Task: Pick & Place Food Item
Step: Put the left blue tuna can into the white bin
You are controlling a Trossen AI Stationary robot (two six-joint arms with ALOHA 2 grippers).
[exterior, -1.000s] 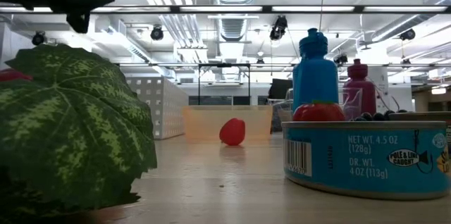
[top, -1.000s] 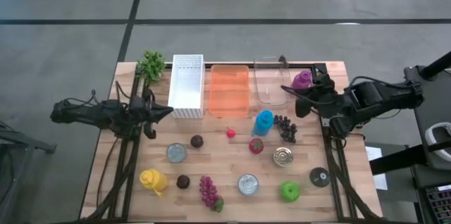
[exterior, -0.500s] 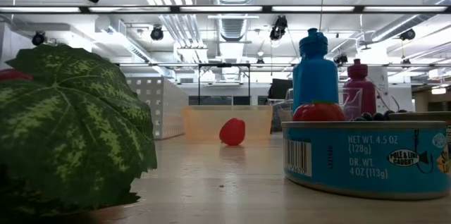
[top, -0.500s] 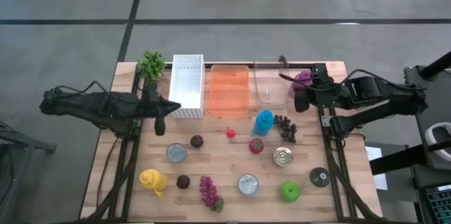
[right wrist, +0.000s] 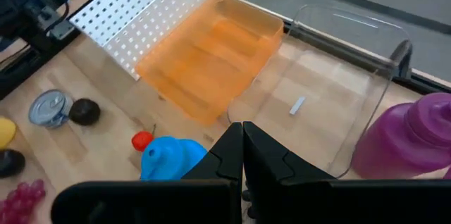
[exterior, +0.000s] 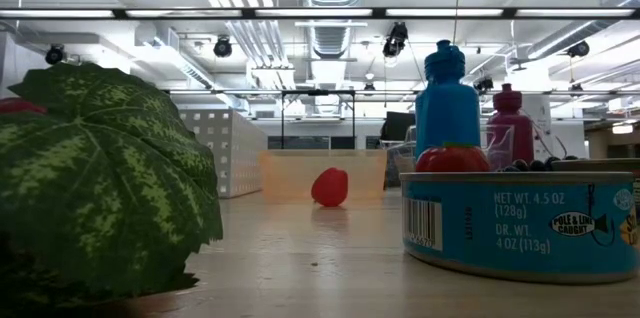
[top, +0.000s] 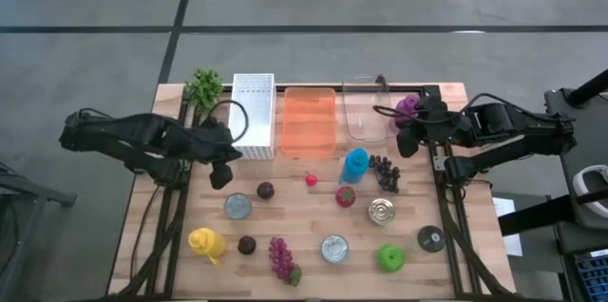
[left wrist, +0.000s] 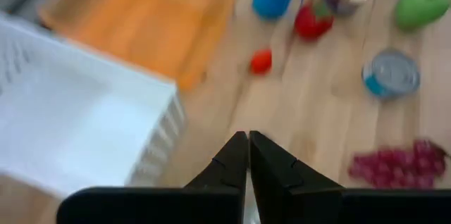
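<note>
Dark left hand (top: 220, 175), fingers pressed together and empty, hangs left of centre beside the white bin (top: 252, 117); right hand (top: 403, 141) likewise, at upper right.

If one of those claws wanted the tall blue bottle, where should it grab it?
Probably around the straight body of the tall blue plastic bottle, below its narrower cap, coming in level from the table's left, where the wood is barer. It stands upright, so a side hold suits its round wall. The red strawberry and dark grape bunch crowd its other sides.

Straight-down overhead, level table-height view, two wrist views; orange bin (top: 310, 121) common to all.
</note>
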